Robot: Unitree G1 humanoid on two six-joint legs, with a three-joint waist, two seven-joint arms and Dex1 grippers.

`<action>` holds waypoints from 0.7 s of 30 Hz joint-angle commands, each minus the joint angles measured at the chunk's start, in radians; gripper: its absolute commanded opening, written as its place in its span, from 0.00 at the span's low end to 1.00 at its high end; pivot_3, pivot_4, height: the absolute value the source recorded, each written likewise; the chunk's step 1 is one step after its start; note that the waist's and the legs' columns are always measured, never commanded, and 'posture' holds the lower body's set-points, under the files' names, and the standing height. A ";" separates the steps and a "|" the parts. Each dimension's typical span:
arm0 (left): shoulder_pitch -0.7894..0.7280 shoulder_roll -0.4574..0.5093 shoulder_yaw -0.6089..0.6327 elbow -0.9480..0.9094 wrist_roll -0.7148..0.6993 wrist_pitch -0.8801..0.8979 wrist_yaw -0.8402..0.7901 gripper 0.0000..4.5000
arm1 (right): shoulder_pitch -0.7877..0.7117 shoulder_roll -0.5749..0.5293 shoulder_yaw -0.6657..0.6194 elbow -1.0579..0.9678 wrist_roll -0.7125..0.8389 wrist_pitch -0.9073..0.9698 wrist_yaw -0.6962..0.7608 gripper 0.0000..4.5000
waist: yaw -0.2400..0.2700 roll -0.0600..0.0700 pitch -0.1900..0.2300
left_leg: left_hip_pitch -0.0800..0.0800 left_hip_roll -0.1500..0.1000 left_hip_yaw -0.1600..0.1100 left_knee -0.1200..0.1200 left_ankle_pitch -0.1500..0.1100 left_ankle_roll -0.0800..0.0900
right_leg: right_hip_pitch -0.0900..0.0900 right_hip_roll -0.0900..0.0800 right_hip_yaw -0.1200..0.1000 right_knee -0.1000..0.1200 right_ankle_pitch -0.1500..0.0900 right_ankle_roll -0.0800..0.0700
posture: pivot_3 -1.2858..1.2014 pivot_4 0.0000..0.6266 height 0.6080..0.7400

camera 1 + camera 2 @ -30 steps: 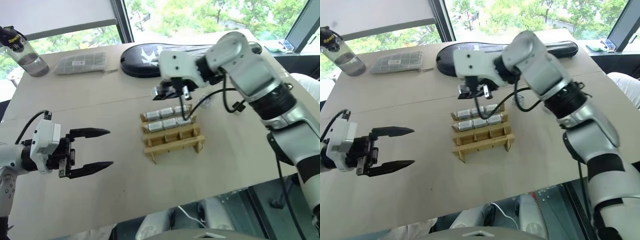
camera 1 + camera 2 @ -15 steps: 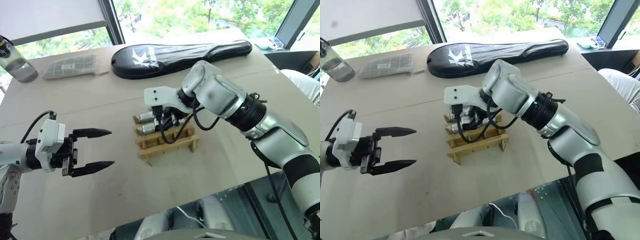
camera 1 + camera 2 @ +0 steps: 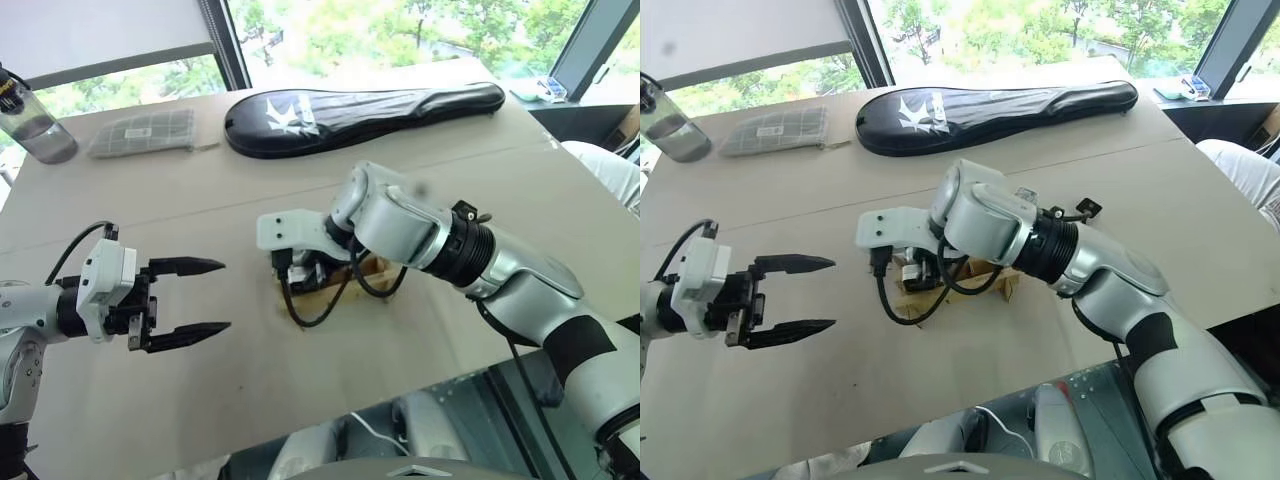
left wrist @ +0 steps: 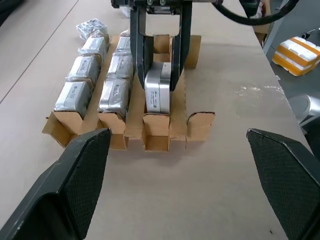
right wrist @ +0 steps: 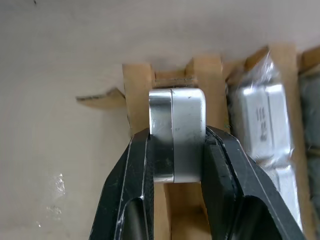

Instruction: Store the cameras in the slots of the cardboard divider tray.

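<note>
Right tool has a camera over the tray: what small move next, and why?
Probably lower it a little, then open. The right tool grips a camera upright in the cardboard divider tray's third row, standing higher than the stored cameras.

Bare table lies open before the cardboard divider tray; the right gripper blocks its near row.
</note>
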 commanded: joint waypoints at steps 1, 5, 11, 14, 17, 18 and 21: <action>-0.007 0.002 0.000 -0.007 -0.002 -0.011 0.006 1.00 | -0.017 -0.003 0.007 0.026 -0.009 -0.029 -0.006 0.16 | -0.002 0.000 0.000 | 0.000 0.000 0.000 0.000 0.000 0.000 | 0.000 0.000 0.000 0.000 0.000 0.000 | 0.52 0.24 1.00; -0.006 0.005 0.001 -0.008 -0.004 -0.010 0.009 1.00 | -0.020 -0.003 0.024 0.046 -0.018 -0.053 -0.001 0.16 | -0.001 0.000 0.000 | 0.000 0.000 0.000 0.000 0.000 0.000 | 0.000 0.000 0.000 -0.001 0.000 0.000 | 0.52 0.24 1.00; -0.010 0.010 0.003 -0.007 -0.007 -0.008 0.010 1.00 | -0.013 0.024 0.042 0.045 -0.033 -0.078 -0.024 0.16 | -0.001 0.000 0.000 | 0.000 0.000 0.000 0.000 0.000 0.000 | 0.000 0.000 0.000 0.000 0.000 0.000 | 0.52 0.24 1.00; -0.014 0.012 0.001 -0.003 -0.008 -0.007 0.008 1.00 | -0.012 0.012 0.049 0.028 -0.034 -0.091 -0.010 0.40 | -0.001 0.000 0.000 | 0.000 0.000 0.000 0.000 0.000 0.000 | 0.000 0.000 0.000 0.000 0.000 0.000 | 0.52 0.24 1.00; -0.017 0.013 -0.001 -0.001 -0.009 -0.004 0.006 1.00 | -0.022 0.005 -0.008 0.019 -0.007 -0.055 -0.008 0.68 | -0.001 0.000 0.000 | 0.000 0.000 0.000 0.000 0.000 0.000 | 0.000 0.000 0.000 0.000 0.000 0.000 | 0.52 0.24 1.00; -0.018 0.013 -0.003 -0.001 -0.010 -0.003 0.005 1.00 | -0.031 -0.005 -0.031 0.015 0.003 -0.047 -0.003 0.68 | -0.001 0.000 0.000 | 0.000 0.000 0.000 0.000 0.000 0.000 | 0.000 0.000 0.000 0.000 0.000 0.000 | 0.52 0.24 1.00; -0.028 0.011 -0.011 0.003 -0.010 -0.004 0.005 1.00 | -0.051 -0.073 -0.114 -0.033 0.050 -0.013 0.029 0.68 | 0.000 0.000 0.000 | 0.000 0.000 0.000 0.000 0.000 0.000 | 0.000 0.000 0.000 0.000 0.000 0.000 | 0.52 0.24 1.00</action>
